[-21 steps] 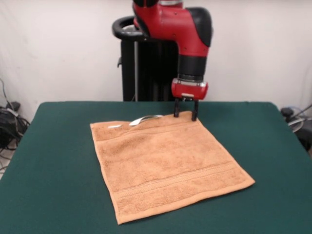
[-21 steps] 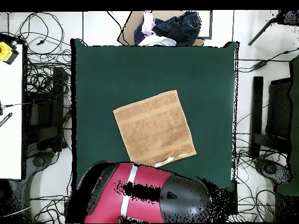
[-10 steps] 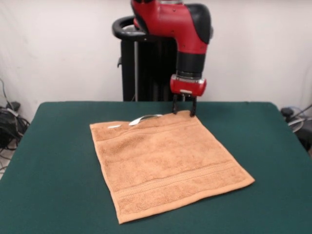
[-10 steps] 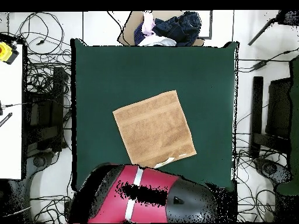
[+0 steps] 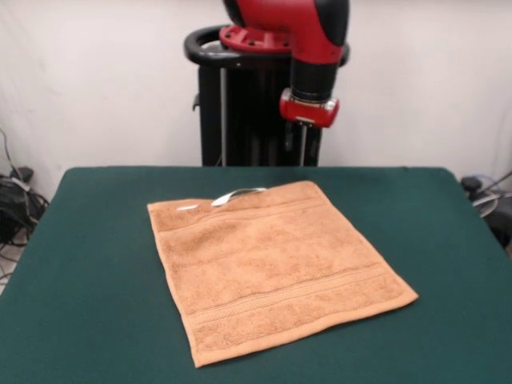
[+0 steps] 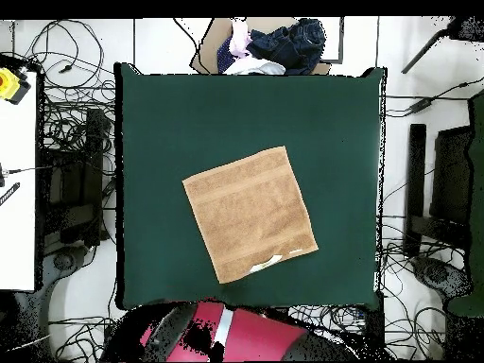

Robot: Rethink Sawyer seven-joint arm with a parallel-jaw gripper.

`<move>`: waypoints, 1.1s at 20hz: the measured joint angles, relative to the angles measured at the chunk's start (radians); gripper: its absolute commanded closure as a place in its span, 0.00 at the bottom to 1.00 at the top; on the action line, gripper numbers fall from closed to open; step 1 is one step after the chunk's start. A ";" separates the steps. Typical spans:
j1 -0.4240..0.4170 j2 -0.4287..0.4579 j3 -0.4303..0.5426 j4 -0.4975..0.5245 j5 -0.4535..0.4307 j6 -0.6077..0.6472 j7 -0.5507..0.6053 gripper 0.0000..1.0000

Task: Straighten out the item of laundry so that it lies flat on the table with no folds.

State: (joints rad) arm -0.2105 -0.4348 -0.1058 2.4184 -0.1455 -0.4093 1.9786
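The item of laundry [image 5: 276,264], an orange-tan towel, lies spread out on the green table [image 5: 80,240], turned a little askew. A woven stripe band [image 5: 296,292] runs near its front edge, and a white loop tag [image 5: 238,194] sticks up at its far edge. My gripper [image 5: 304,147] hangs above and behind the towel's far right corner, open and holding nothing, dark against the pedestal. In the overhead view the towel [image 6: 250,213] sits near the middle of the table [image 6: 189,123], with the tag [image 6: 269,264] at its lower edge. Only the red arm [image 6: 227,336] shows at the bottom there.
The black pedestal [image 5: 240,104] stands behind the table's far edge. A heap of dark and light clothes [image 6: 274,45] lies beyond the top edge of the table in the overhead view. Cables [image 6: 76,142] trail along both sides, and a white bench [image 6: 17,189] stands at the left.
My gripper has risen from the towel's far right corner, clear of the cloth. In the overhead view the arm has drawn back off the table. The towel has not moved.
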 measured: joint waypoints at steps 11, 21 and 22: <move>0.005 0.006 -0.005 -0.068 0.000 -0.003 0.000 0.00; 0.003 0.045 -0.013 -0.135 0.000 -0.022 0.000 0.00; 0.001 0.045 -0.014 -0.137 0.000 -0.022 0.000 0.00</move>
State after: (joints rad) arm -0.2093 -0.3899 -0.1202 2.2811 -0.1459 -0.4314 1.9786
